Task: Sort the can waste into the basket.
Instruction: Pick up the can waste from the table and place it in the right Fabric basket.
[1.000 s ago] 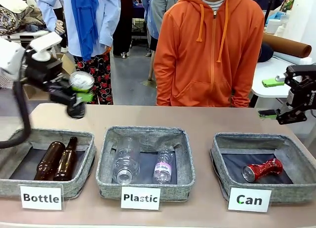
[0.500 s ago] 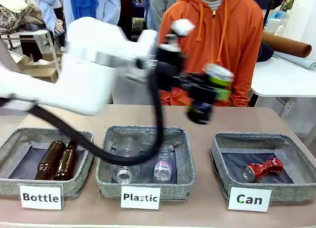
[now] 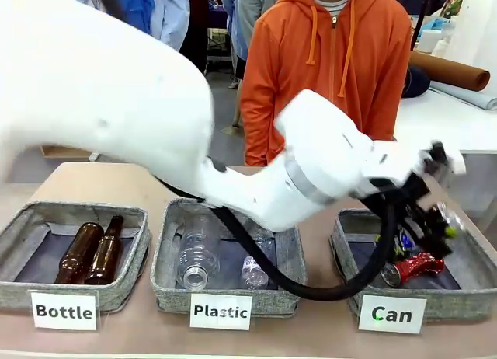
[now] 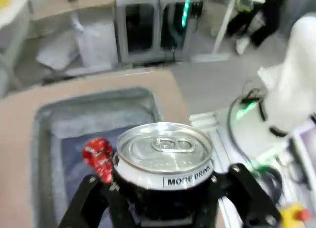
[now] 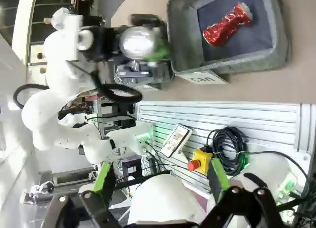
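Over the right basket: the left gripper (image 3: 435, 223) has its jaws closed on the black-blue can (image 4: 164, 161), held just above the "Can" basket (image 3: 474, 242).
Right gripper (image 5: 163, 188): jaws wide apart, holding nothing.
Doing the step well: I judge it best to lower the can beside the red can (image 3: 415, 267), not onto it, then open.
"Can" basket: the red can, lying down.
Middle basket (image 3: 167, 254): clear plastic bottles.
Left basket (image 3: 23, 227): two brown bottles.
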You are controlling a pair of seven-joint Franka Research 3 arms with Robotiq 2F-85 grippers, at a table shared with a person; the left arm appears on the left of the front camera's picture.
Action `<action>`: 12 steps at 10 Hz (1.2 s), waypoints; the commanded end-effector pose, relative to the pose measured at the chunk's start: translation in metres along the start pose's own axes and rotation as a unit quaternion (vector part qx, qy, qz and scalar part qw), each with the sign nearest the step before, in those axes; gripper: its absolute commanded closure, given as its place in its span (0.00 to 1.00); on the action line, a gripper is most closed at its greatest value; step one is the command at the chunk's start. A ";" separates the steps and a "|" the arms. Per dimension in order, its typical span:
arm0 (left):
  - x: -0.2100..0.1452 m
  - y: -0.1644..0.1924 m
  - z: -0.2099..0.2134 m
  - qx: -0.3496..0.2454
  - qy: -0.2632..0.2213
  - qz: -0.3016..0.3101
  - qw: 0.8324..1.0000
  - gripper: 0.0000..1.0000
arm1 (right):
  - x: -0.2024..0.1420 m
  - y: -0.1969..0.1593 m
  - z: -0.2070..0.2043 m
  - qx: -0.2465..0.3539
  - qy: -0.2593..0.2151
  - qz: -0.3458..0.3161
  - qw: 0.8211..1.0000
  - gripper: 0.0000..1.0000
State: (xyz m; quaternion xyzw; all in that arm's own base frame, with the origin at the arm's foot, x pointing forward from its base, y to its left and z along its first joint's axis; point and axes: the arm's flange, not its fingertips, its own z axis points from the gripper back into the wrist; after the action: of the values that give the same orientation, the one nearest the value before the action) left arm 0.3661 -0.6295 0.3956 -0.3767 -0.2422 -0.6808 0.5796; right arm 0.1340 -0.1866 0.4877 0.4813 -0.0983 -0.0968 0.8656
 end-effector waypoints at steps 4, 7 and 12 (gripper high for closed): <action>0.006 -0.005 0.036 -0.007 -0.048 0.008 0.999 0.98 | 0.016 0.004 -0.012 -0.026 0.017 -0.015 0.999 0.00; 0.006 0.009 0.015 0.041 0.017 -0.012 0.999 0.98 | 0.016 0.004 -0.012 -0.026 0.017 -0.015 0.999 0.00; 0.003 0.017 0.012 0.048 0.028 -0.012 0.998 0.41 | 0.016 0.004 -0.012 -0.026 0.017 -0.015 0.999 0.00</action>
State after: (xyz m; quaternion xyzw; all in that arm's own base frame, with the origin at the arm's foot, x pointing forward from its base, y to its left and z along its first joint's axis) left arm 0.3856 -0.6230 0.3981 -0.3209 -0.2620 -0.6952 0.5874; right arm 0.1521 -0.1781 0.4852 0.4631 -0.0717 -0.0956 0.8782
